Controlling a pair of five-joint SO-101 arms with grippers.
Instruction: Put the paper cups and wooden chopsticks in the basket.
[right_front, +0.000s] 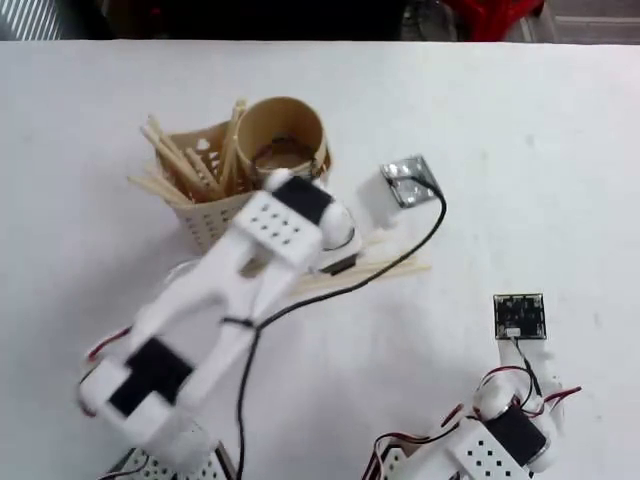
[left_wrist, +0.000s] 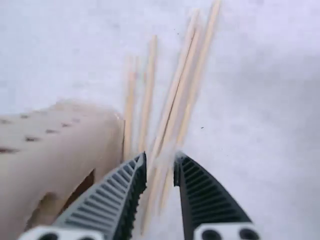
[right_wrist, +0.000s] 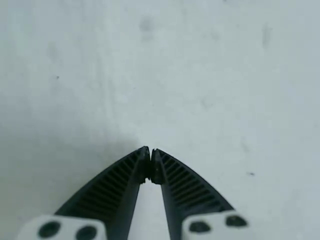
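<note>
The perforated beige basket stands at the back left of the table with several wooden chopsticks sticking out of it and a brown paper cup at its right side. More chopsticks lie flat on the table just right of the basket. My left gripper is low over these loose chopsticks, open narrowly, with two of them running through the gap between its fingers; the basket wall is close beside it. My right gripper is shut on nothing above bare table, its arm at the front right.
A small silver module lies right of the cup, with a black cable running from it across the chopsticks. A black circuit board lies by the right arm. The white table is bare at the right and far left.
</note>
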